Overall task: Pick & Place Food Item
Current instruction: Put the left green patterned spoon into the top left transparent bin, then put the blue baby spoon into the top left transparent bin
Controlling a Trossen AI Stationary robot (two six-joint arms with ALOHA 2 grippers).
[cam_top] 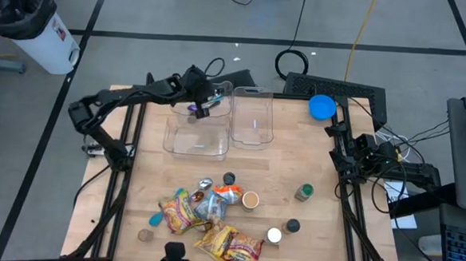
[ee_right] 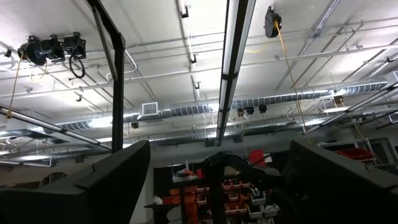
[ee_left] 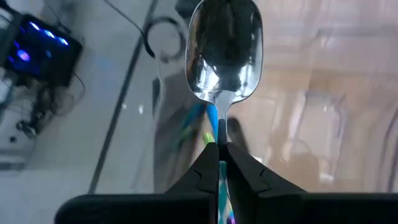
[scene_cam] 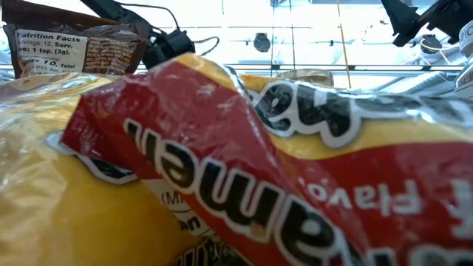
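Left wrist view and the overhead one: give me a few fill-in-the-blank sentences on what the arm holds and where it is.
1. The left gripper is shut on a metal ____.
2. In the high view, that gripper is above the ____ side of the three clear containers.
3. The blue bowl lies near the table's far ____ corner.
4. The right gripper's fingers are ____.

Missing words: spoon; left; right; open

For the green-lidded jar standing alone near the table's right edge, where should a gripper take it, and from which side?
Grip the green-lidded jar across its lid or upper body, coming straight down from above. It seems to stand upright with bare wood around it, so the fingers can likely straddle it. The parked right gripper is nearer; the left gripper holds a spoon.
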